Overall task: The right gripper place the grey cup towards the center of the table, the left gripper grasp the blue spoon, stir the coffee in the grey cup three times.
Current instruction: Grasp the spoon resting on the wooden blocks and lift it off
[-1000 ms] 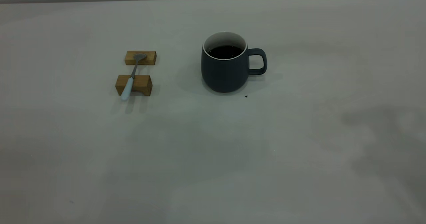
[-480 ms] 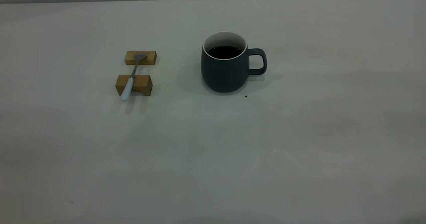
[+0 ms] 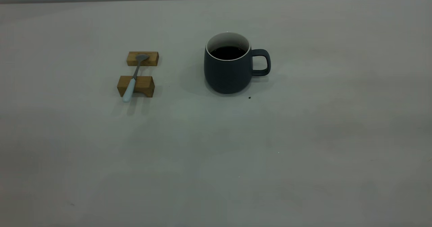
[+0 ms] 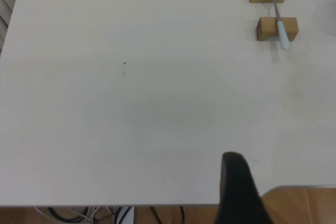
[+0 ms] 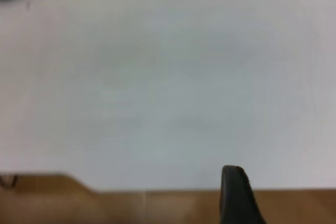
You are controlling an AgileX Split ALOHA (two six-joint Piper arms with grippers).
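Start at the spoon (image 3: 134, 79), well to the left of the cup (image 3: 228, 67): it lies across two wooden blocks (image 3: 136, 86), its metal bowl on the far block and its pale blue handle over the near one, the handle tip jutting past the block toward you and above the table (image 3: 216, 159). It looks light, stiff and smooth, so you would do best to pinch the blue handle where it overhangs, since the blocks leave room for fingers beneath it; a loose hold could let it swivel while stirring. Moving right, the cup stands upright about mid-table, handle pointing away from the spoon, with dark coffee (image 3: 228, 52) well below the white rim. Judge it heavy and breakable, with liquid that will slosh if you nudge it. A small dark speck lies just beside its base. Neither arm appears in the outside view. The left gripper (image 4: 239, 192) sits back at the table's near edge, well apart from the spoon, and the right gripper (image 5: 236, 195) likewise at the edge, far from the cup; only one dark finger of each shows, so you cannot tell whether either is spread or closed.
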